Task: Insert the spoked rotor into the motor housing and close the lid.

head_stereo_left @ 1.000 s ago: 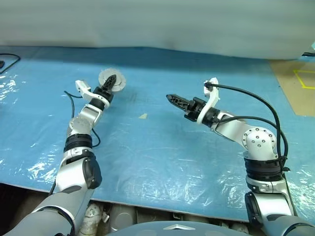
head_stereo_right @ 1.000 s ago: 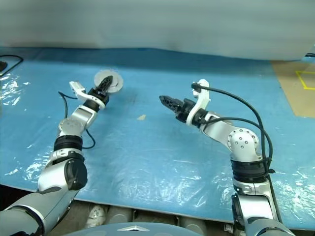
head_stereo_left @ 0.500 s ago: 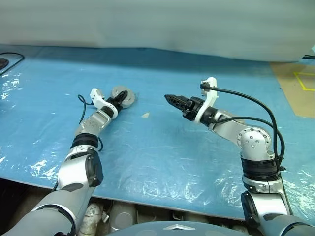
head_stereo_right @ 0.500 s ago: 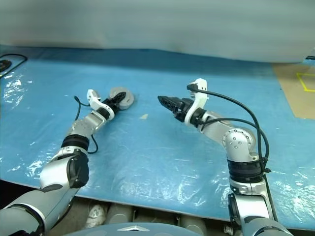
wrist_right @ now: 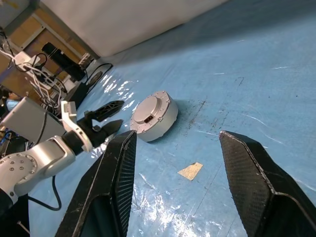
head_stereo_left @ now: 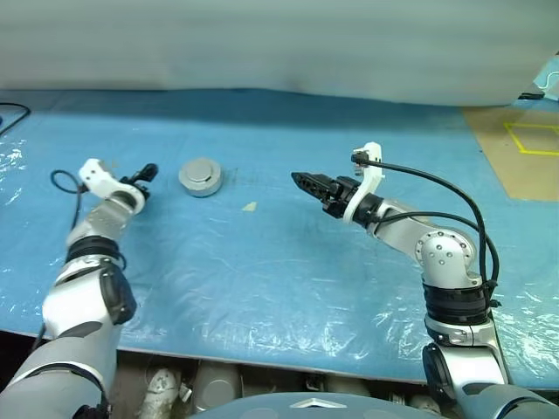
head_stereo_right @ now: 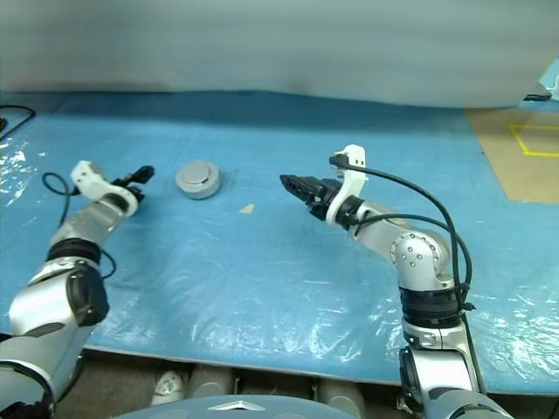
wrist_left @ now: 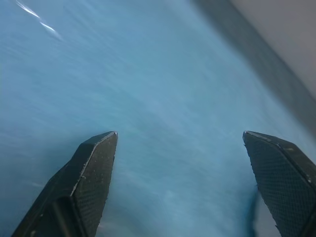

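Observation:
The motor housing point(head_stereo_left: 203, 186) sits on the blue sheet left of centre, a squat silver-grey can. Its lid point(head_stereo_left: 200, 169) lies flat and shut on top, so the spoked rotor is hidden. My left gripper point(head_stereo_left: 147, 173) hovers a short way left of the housing, apart from it, pointing toward it. In the left wrist view that left gripper point(wrist_left: 178, 134) stands open with only blue sheet between the fingers. My right gripper point(head_stereo_left: 303, 180) hangs well to the right of the housing, open and holding nothing. The right wrist view looks between its fingers at the housing point(wrist_right: 154, 116).
A small tan scrap point(head_stereo_left: 250, 207) lies on the blue plastic sheet point(head_stereo_left: 262, 279) between housing and right gripper. A brown board with yellow tape point(head_stereo_left: 522, 148) borders the far right. A pale backdrop point(head_stereo_left: 279, 44) closes the back. Cabled equipment point(wrist_right: 59, 59) stands beyond the left arm.
The housing has gone from being held up in my left gripper to resting on the sheet. My left gripper has let go of it, opened and swung away to the left. The right arm has stayed put.

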Robot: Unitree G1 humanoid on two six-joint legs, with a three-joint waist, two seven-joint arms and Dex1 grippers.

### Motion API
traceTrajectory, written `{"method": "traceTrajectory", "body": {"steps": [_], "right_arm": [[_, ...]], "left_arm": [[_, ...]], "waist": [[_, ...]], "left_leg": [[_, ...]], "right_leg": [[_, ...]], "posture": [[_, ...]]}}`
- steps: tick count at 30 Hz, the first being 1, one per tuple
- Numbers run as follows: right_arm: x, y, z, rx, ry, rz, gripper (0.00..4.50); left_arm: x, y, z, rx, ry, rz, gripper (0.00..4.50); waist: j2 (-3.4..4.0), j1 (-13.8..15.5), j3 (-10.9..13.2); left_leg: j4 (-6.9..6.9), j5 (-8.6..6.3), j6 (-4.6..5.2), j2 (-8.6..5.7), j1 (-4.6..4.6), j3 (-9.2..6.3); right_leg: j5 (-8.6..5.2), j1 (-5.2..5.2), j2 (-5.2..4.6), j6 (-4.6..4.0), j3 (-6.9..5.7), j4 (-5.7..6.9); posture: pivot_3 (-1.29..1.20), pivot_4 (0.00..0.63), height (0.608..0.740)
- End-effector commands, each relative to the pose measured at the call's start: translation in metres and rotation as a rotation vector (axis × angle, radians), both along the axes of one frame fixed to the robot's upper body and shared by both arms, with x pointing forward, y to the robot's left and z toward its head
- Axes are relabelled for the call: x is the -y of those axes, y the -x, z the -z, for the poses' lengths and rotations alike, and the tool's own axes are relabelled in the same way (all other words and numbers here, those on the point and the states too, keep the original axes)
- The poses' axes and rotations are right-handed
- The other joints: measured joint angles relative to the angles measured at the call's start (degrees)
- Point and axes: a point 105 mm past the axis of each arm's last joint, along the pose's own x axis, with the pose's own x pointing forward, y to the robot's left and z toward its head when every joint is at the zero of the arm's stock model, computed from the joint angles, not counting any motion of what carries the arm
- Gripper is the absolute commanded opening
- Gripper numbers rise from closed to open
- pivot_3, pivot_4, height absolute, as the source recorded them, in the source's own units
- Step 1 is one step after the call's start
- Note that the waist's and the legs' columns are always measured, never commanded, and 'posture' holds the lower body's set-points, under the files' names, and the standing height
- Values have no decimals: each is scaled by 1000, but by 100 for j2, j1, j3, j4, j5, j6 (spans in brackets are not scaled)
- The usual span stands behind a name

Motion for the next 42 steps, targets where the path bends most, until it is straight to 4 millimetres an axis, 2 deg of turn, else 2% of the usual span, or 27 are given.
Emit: {"method": "traceTrajectory", "body": {"steps": [1,3,4,7,9,11,13,17,23,27,31,34,42], "right_arm": [[13,-1,-26,196,87,41,2783],[23,-3,-30,298,210,85,2783],[25,-3,-30,323,242,93,2783],[35,-2,-28,392,350,101,2783],[41,-2,-28,419,396,117,2783],[47,-2,-29,439,427,134,2783],[53,-2,-26,451,479,160,2783],[64,-1,-8,449,583,235,2783],[60,15,21,381,559,287,2783],[56,18,23,379,555,291,2783],[62,5,10,410,559,331,2783],[64,0,7,412,555,339,2783],[59,-4,12,403,561,323,2783]], "left_arm": [[11,-5,-70,259,-81,193,4311],[48,-1,-111,416,-138,412,4311],[60,3,-120,454,-148,476,4311],[118,25,-140,569,-222,732,4311],[145,36,-137,580,-291,834,4311],[172,49,-118,563,-417,947,4311],[194,62,-101,552,-460,1047,4311],[211,70,-76,535,-481,1089,4311],[218,65,-44,492,-495,1028,4311],[223,66,-44,509,-493,1026,4311],[225,60,-45,527,-544,1023,4311],[224,57,-47,537,-554,1013,4311],[223,57,-40,533,-538,984,4311]], "waist": [[-2,56,2],[-9,164,8],[-10,195,8],[-8,209,7],[-3,180,5],[0,132,5],[0,49,5],[1,-1,7],[2,-3,6],[2,-2,6],[2,-5,6],[2,0,6],[2,1,6]], "left_leg": [[0,0,0,-1,-13,0],[1,0,0,4,-51,-5],[4,0,0,11,-65,-6],[3,0,0,6,-73,-6],[0,0,0,1,-69,-3],[0,0,0,-3,-58,-2],[-1,0,0,-1,-44,1],[3,0,1,7,-34,6],[3,0,2,5,-16,26],[2,-1,2,9,-11,34],[2,-1,3,9,8,55],[2,-1,3,8,15,65],[-10,0,2,8,13,66]], "right_leg": [[1,-8,0,0,-2,-2],[1,-27,-3,0,-13,-2],[1,-38,-5,-1,-17,-1],[0,-41,-7,-2,-22,0],[0,-40,-8,-3,-19,-1],[0,-40,-6,-3,-15,9],[0,-40,-2,-4,-7,14],[-3,-40,6,-9,-4,23],[-4,-32,2,-11,13,19],[-4,-33,2,-11,15,20],[-16,-29,1,-32,34,25],[-16,-29,0,-32,45,30],[-3,-36,2,-12,44,31]], "posture": [[0,150,740],[0,150,740],[0,150,740],[0,150,740],[0,150,740],[0,150,740],[0,150,740],[0,150,740],[0,150,740],[0,150,740],[0,150,740],[0,150,740],[0,150,740]]}}
